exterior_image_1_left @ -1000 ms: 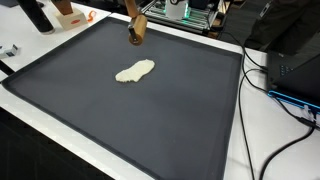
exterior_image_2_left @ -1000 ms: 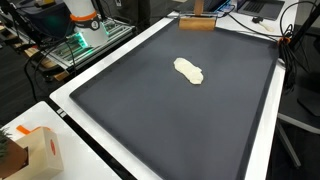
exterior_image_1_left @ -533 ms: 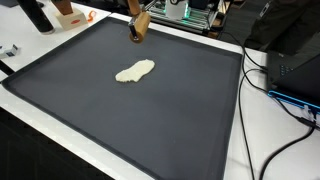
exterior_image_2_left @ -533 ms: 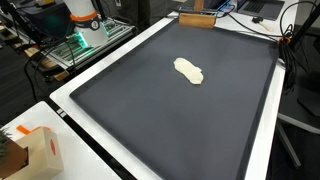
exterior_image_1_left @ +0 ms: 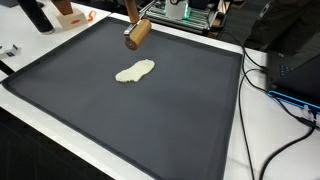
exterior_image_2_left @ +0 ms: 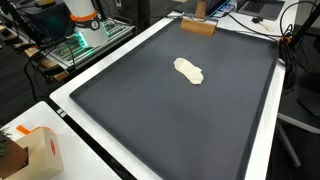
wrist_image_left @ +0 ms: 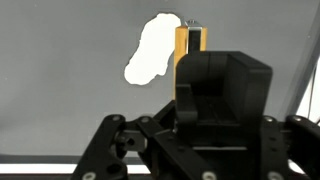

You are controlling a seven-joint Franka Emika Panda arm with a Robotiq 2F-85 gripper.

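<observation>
The oblong light-brown wooden block (exterior_image_1_left: 138,33) is pinched in the claw (wrist_image_left: 190,54), whose fingers grip its handle. In the wrist view the wooden block (wrist_image_left: 190,38) pokes out beyond the black gripper housing (wrist_image_left: 215,95). In both exterior views it sits tilted at the far edge of the dark grey mat (exterior_image_1_left: 150,120), near one corner. Whether its lower end touches the mat cannot be told.

Nearer the middle of the mat lies a flat, cream-coloured, irregular patch (exterior_image_1_left: 135,71), well apart from the block in an exterior view (exterior_image_2_left: 189,71). In the wrist view the patch (wrist_image_left: 152,52) appears just beside the block.

The mat covers most of a white tabletop (exterior_image_2_left: 75,118), which shows as a bare strip along its edges. Beyond one edge of the tabletop stands a pale wooden box. Beyond another edge run black cables (exterior_image_1_left: 262,85), and green-lit electronics (exterior_image_2_left: 80,42) stand off the tabletop.
</observation>
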